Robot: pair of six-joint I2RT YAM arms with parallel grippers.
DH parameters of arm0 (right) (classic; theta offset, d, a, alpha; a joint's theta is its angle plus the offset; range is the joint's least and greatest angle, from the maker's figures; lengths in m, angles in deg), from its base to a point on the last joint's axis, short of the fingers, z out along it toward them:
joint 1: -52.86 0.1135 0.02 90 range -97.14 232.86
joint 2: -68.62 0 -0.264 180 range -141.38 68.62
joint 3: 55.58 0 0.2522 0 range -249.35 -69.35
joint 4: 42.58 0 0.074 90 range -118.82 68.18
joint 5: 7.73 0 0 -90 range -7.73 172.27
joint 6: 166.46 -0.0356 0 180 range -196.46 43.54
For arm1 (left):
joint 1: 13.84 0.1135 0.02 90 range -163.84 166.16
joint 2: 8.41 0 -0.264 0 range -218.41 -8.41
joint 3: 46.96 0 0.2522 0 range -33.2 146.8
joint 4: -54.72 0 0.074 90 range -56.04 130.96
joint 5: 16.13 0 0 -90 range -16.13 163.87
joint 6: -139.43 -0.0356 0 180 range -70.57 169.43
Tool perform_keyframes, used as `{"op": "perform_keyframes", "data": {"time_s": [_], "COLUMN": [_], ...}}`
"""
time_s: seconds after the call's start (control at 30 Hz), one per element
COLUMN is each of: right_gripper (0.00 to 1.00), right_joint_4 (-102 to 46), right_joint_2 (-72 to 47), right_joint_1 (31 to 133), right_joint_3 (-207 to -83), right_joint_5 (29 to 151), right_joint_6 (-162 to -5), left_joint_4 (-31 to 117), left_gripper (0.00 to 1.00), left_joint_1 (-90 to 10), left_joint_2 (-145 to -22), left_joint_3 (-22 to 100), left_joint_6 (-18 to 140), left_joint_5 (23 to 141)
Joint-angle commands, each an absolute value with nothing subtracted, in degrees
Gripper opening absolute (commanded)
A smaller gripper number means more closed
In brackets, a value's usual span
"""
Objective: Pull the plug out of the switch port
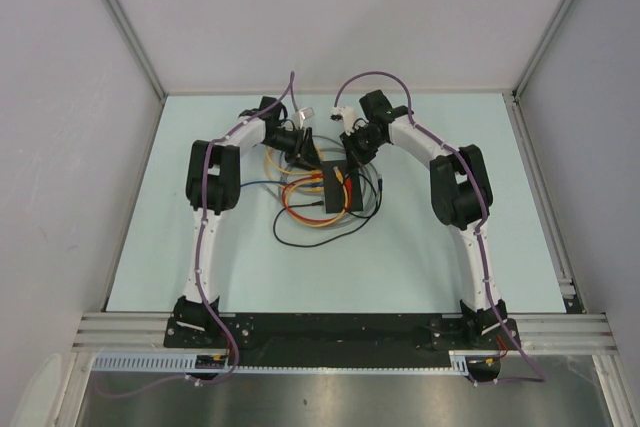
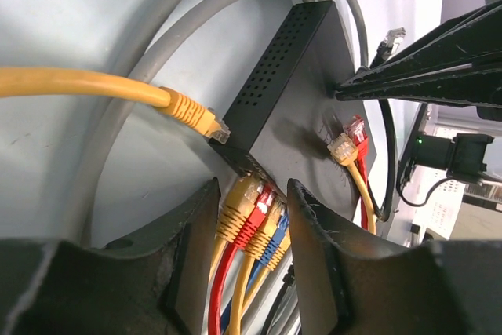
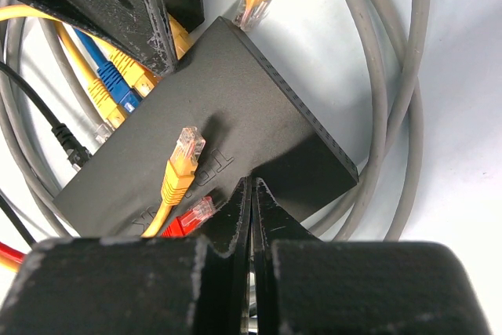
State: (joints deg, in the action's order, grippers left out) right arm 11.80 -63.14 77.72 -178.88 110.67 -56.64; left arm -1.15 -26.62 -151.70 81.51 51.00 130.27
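Note:
The black switch (image 1: 331, 185) lies mid-table among cables. In the left wrist view the switch (image 2: 302, 92) has a row of yellow, red and blue plugs (image 2: 259, 209) in its near edge. My left gripper (image 2: 252, 203) is open, its fingers on either side of these plugs. My right gripper (image 3: 252, 184) is shut on nothing, its tips resting on the top of the switch (image 3: 235, 92). It also shows in the left wrist view (image 2: 408, 76). In the top view the left gripper (image 1: 305, 150) is at the switch's left back corner and the right gripper (image 1: 352, 143) over its back part.
A loose yellow plug (image 2: 196, 115) lies at the switch's corner. A loose yellow plug (image 3: 183, 158) and a red one (image 3: 192, 213) lie on its top. Grey cables (image 3: 392, 76) loop round it. Orange, red and black cables (image 1: 310, 219) coil in front.

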Motion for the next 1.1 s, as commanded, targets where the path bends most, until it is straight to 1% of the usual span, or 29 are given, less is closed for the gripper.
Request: {"op": "perform_keyframes", "data": {"time_s": [0.0, 0.03, 0.17, 0.33, 0.57, 0.7, 0.77, 0.8, 0.9, 0.97, 1.0, 1.07], "right_gripper": [0.00, 0.00, 0.00, 0.00, 0.00, 0.00, 0.00, 0.00, 0.00, 0.00, 0.00, 0.00], "right_joint_4": [18.99, 18.90, 18.90, 18.81, 18.64, 18.64, 18.72, 18.73, 18.55, 18.46, 18.55, 18.55], "right_joint_2": [-65.85, -65.94, -65.85, -65.85, -65.94, -65.94, -65.76, -65.76, -65.68, -65.68, -65.68, -65.76], "right_joint_1": [78.52, 78.61, 78.44, 78.70, 78.79, 78.79, 78.88, 78.96, 78.88, 78.88, 78.88, 78.88], "right_joint_3": [-175.69, -175.78, -175.69, -175.61, -175.61, -175.52, -175.43, -175.43, -175.34, -175.34, -175.34, -175.43], "right_joint_5": [105.56, 105.56, 105.47, 105.30, 105.04, 104.95, 104.86, 104.77, 104.68, 104.60, 104.60, 104.51], "right_joint_6": [-55.01, -55.01, -55.10, -55.10, -55.01, -54.92, -54.92, -55.01, -54.92, -54.92, -54.92, -55.01], "left_joint_4": [-0.70, -0.61, -0.44, -0.35, -0.79, -0.53, -0.26, 0.00, 0.35, 0.62, 0.88, 1.06], "left_gripper": [0.45, 0.43, 0.41, 0.35, 0.35, 0.31, 0.32, 0.35, 0.38, 0.38, 0.36, 0.35], "left_joint_1": [-26.23, -26.23, -25.97, -25.70, -25.62, -25.35, -25.09, -24.83, -24.39, -24.30, -24.30, -24.30], "left_joint_2": [-153.70, -153.70, -153.87, -153.87, -154.13, -154.84, -155.28, -155.54, -156.07, -156.33, -156.24, -156.24], "left_joint_3": [81.85, 81.85, 81.58, 81.06, 80.97, 80.88, 80.79, 80.79, 80.62, 80.53, 80.62, 80.35], "left_joint_6": [51.28, 51.37, 51.37, 51.02, 50.23, 50.05, 49.96, 49.87, 50.05, 50.57, 50.66, 51.02], "left_joint_5": [131.08, 131.17, 132.22, 132.93, 135.30, 137.32, 139.95, 140.92, 143.29, 143.39, 143.30, 143.30]}}
